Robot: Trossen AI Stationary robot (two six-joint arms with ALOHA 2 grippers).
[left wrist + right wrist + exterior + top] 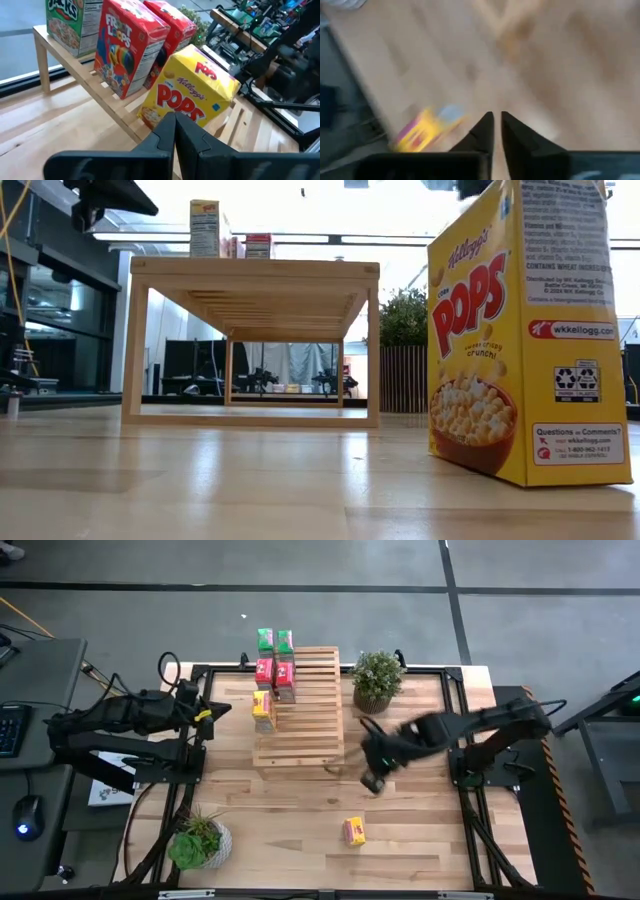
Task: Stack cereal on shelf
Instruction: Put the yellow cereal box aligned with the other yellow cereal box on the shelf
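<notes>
The light-wood slatted shelf [298, 705] stands at the table's far middle. On it stand two green cereal boxes [274, 639], two red ones [275, 675] and a yellow one [263, 710], which also shows in the left wrist view [195, 95]. A second yellow box [354, 831] stands upright on its bottom on the table near the front edge; it is large in the low view [525, 330]. My left gripper [218, 712] is shut and empty, just left of the shelf's yellow box. My right gripper [373, 780] is shut and empty above the table, between the shelf and the loose yellow box [420, 132].
A potted plant [377, 680] stands right of the shelf at the far side, and another [198, 840] at the near left corner. Bare tabletop [290, 810] lies in front of the shelf.
</notes>
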